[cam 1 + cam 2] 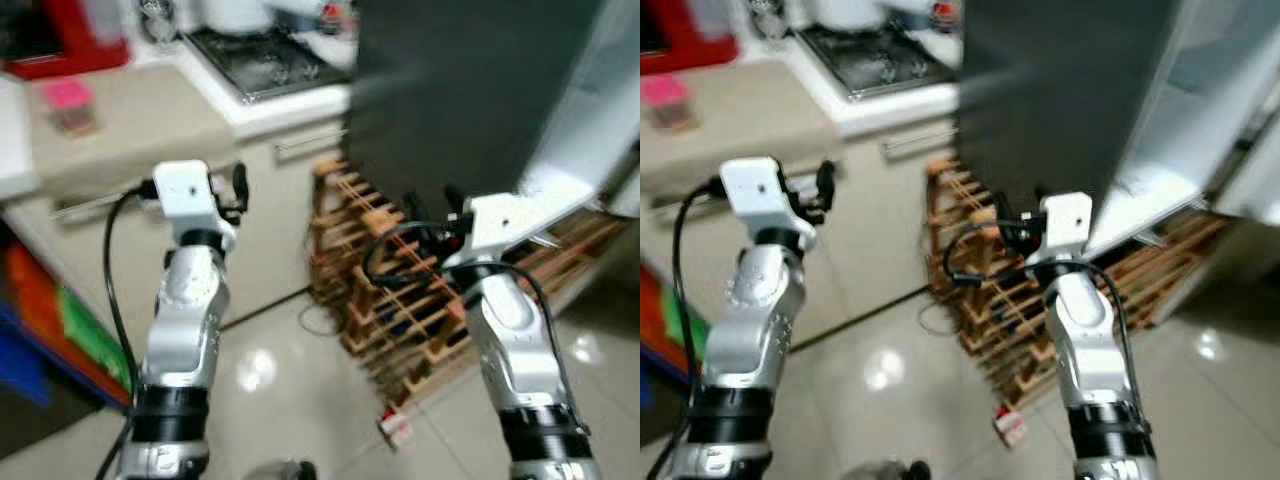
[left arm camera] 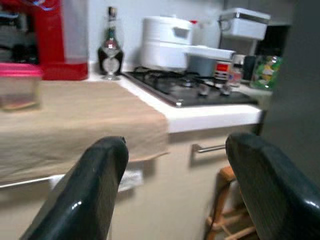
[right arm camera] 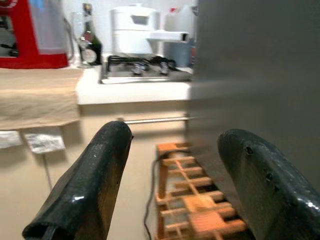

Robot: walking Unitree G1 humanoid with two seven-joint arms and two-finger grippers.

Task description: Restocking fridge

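Note:
The fridge's dark grey door [image 1: 450, 90] stands open at the upper right, and its white inner side [image 1: 1200, 110] faces right. My left gripper [image 2: 175, 190] is raised in front of the beige-covered counter [image 1: 130, 120], open and holding nothing. My right gripper [image 3: 172, 185] is held up close to the door's lower edge, above the wooden rack, and is also open and holding nothing. A clear container with a pink lid [image 1: 68, 105] sits on the counter to the left, beyond the left gripper.
A wooden wine rack [image 1: 400, 300] stands on the tiled floor under the fridge door. Behind it are a gas hob [image 1: 265, 60], a white pot [image 2: 162, 47], a dark bottle [image 2: 110, 50] and a red appliance [image 1: 60, 40]. Coloured crates [image 1: 50, 320] sit low on the left.

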